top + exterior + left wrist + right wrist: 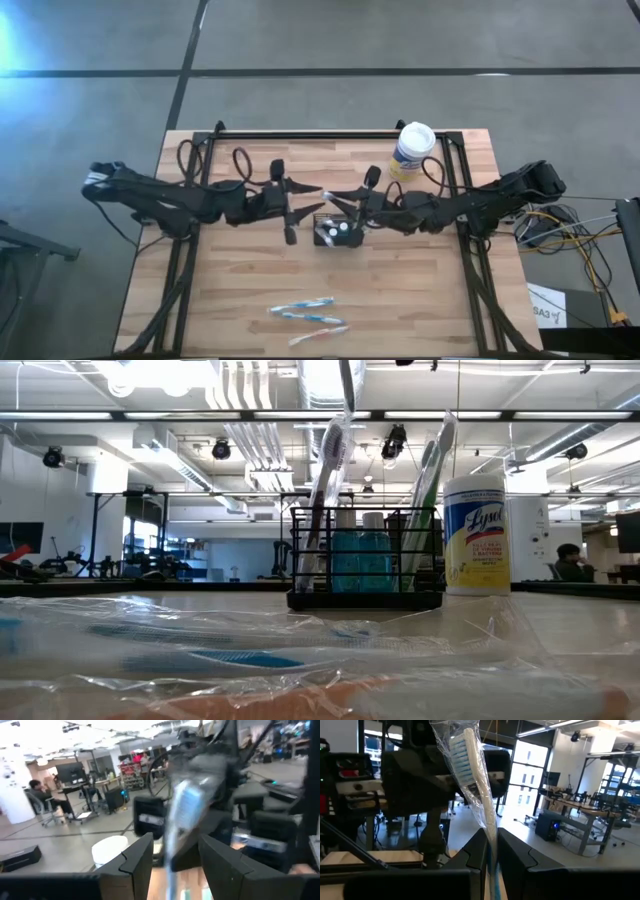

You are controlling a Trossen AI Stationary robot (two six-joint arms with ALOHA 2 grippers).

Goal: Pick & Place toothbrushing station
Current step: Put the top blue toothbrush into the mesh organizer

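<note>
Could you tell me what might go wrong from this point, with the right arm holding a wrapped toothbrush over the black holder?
1. The left pincer stands wide around its wrapped toothbrush, so the brush may tilt or slip out.
2. The right pincer grips its toothbrush through loose plastic wrap, which could snag on the toothbrushing station.
3. Both pincers meet closely above the station, so they might collide or knock it toward the canister.
</note>
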